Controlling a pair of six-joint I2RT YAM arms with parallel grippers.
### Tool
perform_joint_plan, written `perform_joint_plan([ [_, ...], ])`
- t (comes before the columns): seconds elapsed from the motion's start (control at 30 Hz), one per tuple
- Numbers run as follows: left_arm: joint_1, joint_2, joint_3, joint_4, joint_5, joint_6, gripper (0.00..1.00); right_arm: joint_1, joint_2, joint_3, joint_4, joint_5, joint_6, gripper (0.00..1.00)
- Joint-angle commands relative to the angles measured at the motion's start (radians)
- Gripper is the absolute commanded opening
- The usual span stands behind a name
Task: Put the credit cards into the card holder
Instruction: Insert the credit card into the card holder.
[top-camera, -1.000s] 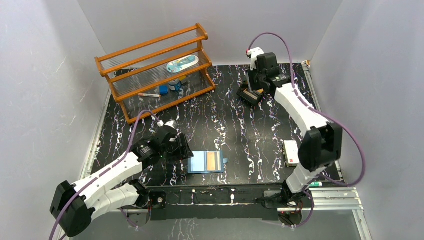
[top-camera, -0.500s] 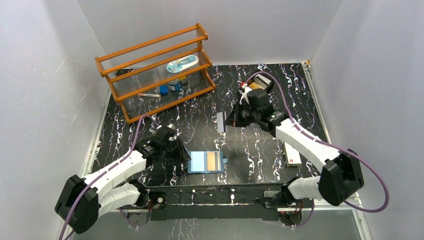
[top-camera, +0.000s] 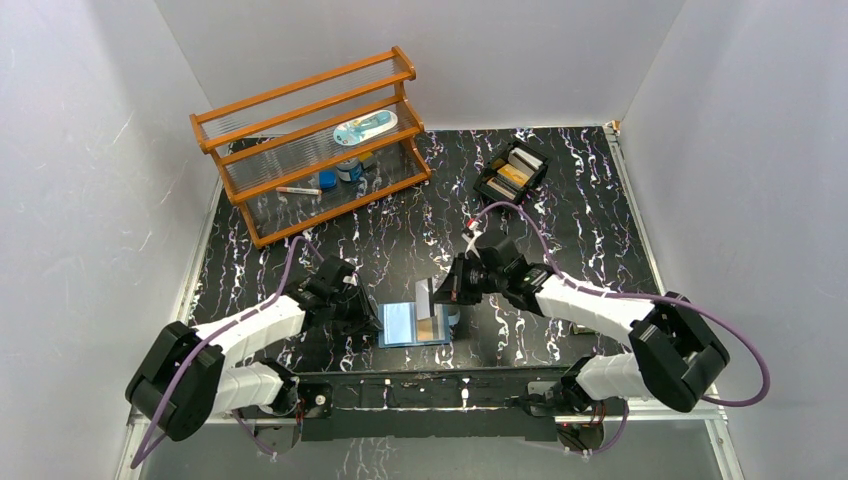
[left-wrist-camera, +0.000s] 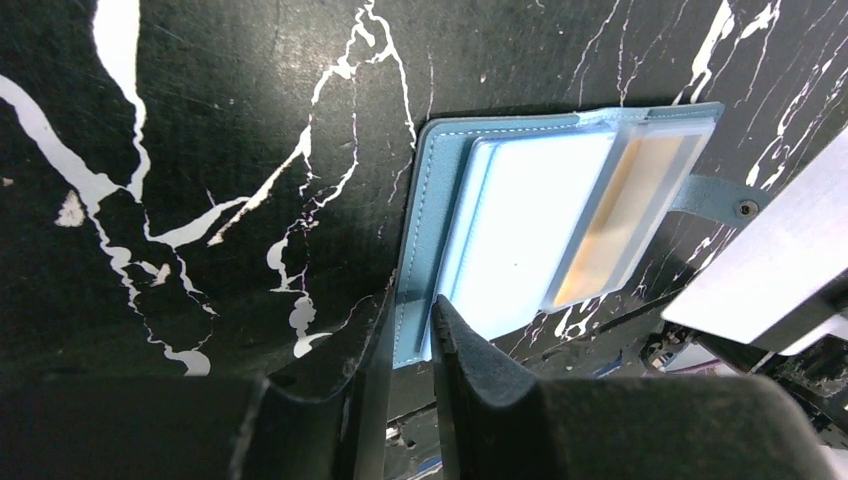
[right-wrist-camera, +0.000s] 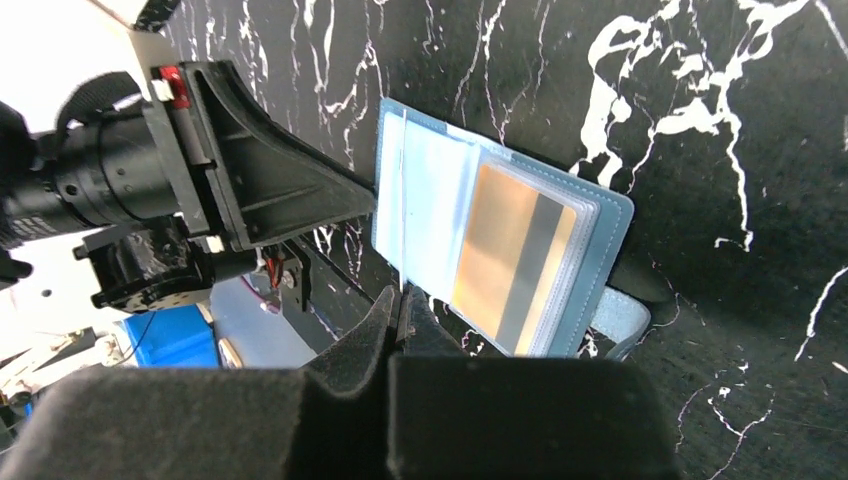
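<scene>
Near the front edge of the black, white-veined table (top-camera: 600, 200), boxed in by plain white walls (top-camera: 90, 150), the blue card holder (top-camera: 402, 323) lies open with 1 orange-gold card (right-wrist-camera: 510, 255) behind a clear sleeve. The left gripper (left-wrist-camera: 412, 345) is almost closed, pinching the holder's left cover edge, and the right gripper (right-wrist-camera: 400, 300) is clamped on a pale card (top-camera: 424, 297) standing edge-on over the holder. The right gripper's 2 fingers hide that card's near end, and the cards in the far black tray (top-camera: 512, 172) are too small to count.
</scene>
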Motion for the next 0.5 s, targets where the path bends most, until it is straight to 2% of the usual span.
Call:
perform_joint_plan([
  [0.0, 0.006, 0.012, 0.015, -0.02, 0.008, 0.018, 0.18, 0.015, 0.016, -0.044, 0.147, -0.008, 0.051, 0.0],
  [0.47, 0.006, 0.035, 0.004, -0.032, 0.002, 0.03, 0.17, 0.016, 0.127, -0.181, 0.369, -0.108, 0.087, 0.0],
])
